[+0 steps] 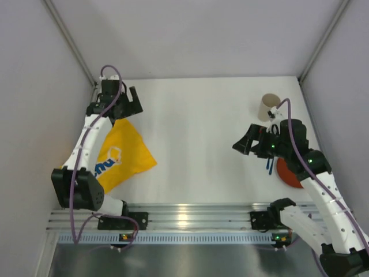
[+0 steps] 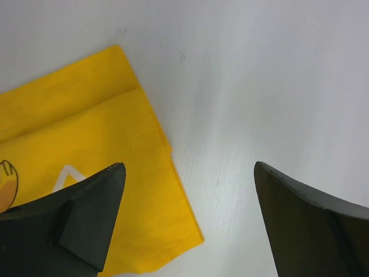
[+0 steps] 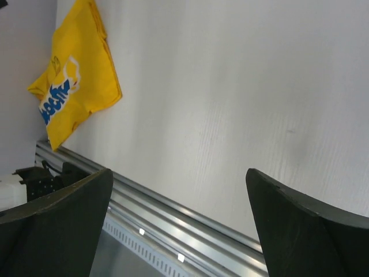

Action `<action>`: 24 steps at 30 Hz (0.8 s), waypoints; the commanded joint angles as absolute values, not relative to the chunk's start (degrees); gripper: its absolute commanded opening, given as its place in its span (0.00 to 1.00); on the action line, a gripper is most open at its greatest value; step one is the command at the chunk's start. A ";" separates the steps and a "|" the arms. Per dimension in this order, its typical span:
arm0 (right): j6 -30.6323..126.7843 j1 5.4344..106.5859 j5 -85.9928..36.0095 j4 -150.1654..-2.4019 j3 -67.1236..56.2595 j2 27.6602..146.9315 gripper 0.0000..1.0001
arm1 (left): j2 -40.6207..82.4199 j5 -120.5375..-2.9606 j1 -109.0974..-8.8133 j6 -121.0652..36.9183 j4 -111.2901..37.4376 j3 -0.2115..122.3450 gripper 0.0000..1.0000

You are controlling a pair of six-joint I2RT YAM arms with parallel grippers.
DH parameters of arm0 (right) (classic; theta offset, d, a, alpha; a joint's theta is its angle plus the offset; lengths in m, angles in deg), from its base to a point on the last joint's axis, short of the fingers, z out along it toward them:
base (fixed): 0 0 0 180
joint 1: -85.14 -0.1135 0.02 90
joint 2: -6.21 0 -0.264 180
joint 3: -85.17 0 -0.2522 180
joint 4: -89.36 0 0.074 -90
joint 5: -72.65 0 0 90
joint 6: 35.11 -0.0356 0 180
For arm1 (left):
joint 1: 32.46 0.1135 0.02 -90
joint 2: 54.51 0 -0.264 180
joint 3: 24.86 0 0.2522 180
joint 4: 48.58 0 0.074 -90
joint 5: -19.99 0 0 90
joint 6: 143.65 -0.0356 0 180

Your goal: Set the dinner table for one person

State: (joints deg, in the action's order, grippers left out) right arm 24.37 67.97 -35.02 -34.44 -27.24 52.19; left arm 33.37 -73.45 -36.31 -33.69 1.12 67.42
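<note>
Table: white top, seen in all 3 views; it runs from the rail by the arm bases to the far wall. No place setting is seen at its centre.
Cloth: yellow, printed, folded to a rough triangle. It is laid flat at the L side, partly hidden under the L arm, and is not spread out as a mat.
Cup: tan, stood upright at the far R, just behind the R arm.
Plate: red, seen only in part at the near R, mostly covered by the R arm.
Blue item: thin, just beside the plate's L edge. Prob. cutlery, but too small to be told.
L gripper: jaws are spread wide, nothing held betw. them. It is hung over the cloth's far end and the bare top next to it.
R gripper: jaws are spread wide, nothing held. It is pointed toward the table's middle, apart from plate & cup.
Done so far: nothing is judged as set; items are parked at the two sides.
Left to do: approx. all, as judged. Cloth to be opened & centred, plate put on it, cutlery laid beside, cup placed above.
Stage: the start, est. from layout only.
</note>
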 commanded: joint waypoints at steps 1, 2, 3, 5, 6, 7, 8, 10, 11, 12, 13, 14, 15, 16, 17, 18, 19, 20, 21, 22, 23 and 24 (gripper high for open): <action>25.27 66.77 -39.75 -36.45 -27.98 50.42 1.00 | 19.09 -80.62 -38.87 -31.95 5.06 71.24 0.99; 26.23 66.68 -39.24 -35.75 -27.11 50.60 1.00 | 17.58 -83.78 -39.13 -31.42 5.43 71.77 0.99; 26.59 66.68 -37.41 -34.35 -25.97 50.77 1.00 | 16.17 -85.81 -39.14 -30.81 5.52 71.78 0.99; 26.85 66.68 -34.07 -32.67 -24.47 49.99 1.00 | 12.13 -90.20 -38.96 -26.62 4.64 68.72 0.98; 27.03 66.68 -34.05 -33.11 -23.59 49.38 1.00 | 10.98 -90.05 -38.52 -25.71 3.77 66.96 0.98; 27.29 66.51 -35.70 -34.68 -23.59 49.63 1.00 | 10.36 -81.52 -36.52 -25.88 3.15 64.60 0.98; 27.38 66.33 -37.11 -35.65 -23.59 50.42 1.00 | 11.14 -81.44 -35.72 -26.40 4.02 64.40 0.98; 26.68 66.07 -40.71 -37.85 -24.02 55.41 1.00 | 14.38 -73.80 -35.44 -26.58 7.35 65.79 0.88; 25.20 65.54 -43.77 -38.46 -24.37 57.26 1.00 | 15.10 -73.01 -35.44 -25.97 12.32 66.32 0.85; 24.14 65.28 -44.50 -40.30 -25.51 60.76 1.00 | 15.36 -74.13 -35.53 -25.27 13.85 66.68 0.83; 21.69 64.93 -44.86 -41.45 -26.13 62.27 1.00 | 14.06 -75.62 -35.53 -24.92 14.74 65.55 0.83; 20.28 64.23 -45.73 -43.03 -27.96 63.51 1.00 | 13.09 -77.64 -35.44 -24.30 15.88 64.93 0.83; 18.70 63.87 -46.35 -45.22 -29.29 65.35 1.00 | 11.78 -79.48 -35.53 -24.12 16.41 64.23 0.83; 15.29 63.43 -46.88 -49.94 -30.60 66.24 1.00 | 8.89 -82.90 -35.53 -24.21 16.85 63.00 0.84; 13.77 62.38 -47.23 -52.25 -32.62 67.20 1.00 | 7.56 -84.32 -35.53 -24.21 17.81 62.73 0.86; 12.28 61.42 -47.23 -55.92 -33.16 69.82 1.00 | 5.54 -85.47 -35.44 -24.04 20.09 62.55 0.88; 9.83 60.36 -47.06 -57.27 -33.43 71.50 1.00 | 4.74 -85.30 -35.44 -24.12 21.15 62.55 0.99; 8.67 57.65 -46.45 -58.41 -33.17 73.26 1.00 | 4.12 -85.04 -35.53 -23.25 22.64 62.55 0.99; 7.79 55.89 -46.01 -60.42 -32.56 77.10 1.00 | 3.59 -84.43 -35.53 -22.46 24.92 62.46 0.98; 6.56 51.87 -44.61 -61.23 -30.46 79.14 1.00 | 2.89 -82.16 -35.53 -20.71 25.90 61.42 0.98; 6.29 49.91 -43.55 -61.58 -28.96 81.34 1.00 | 2.45 -80.57 -35.53 -19.56 26.61 60.71 0.98; 6.03 47.98 -42.59 -61.85 -27.21 85.97 1.00 | 2.10 -79.08 -35.62 -18.59 27.22 59.92 0.98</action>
State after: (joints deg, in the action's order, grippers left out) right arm 10.77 53.87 -43.98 -53.52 -32.77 79.93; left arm 3.78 -81.89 -35.61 -22.45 21.89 61.19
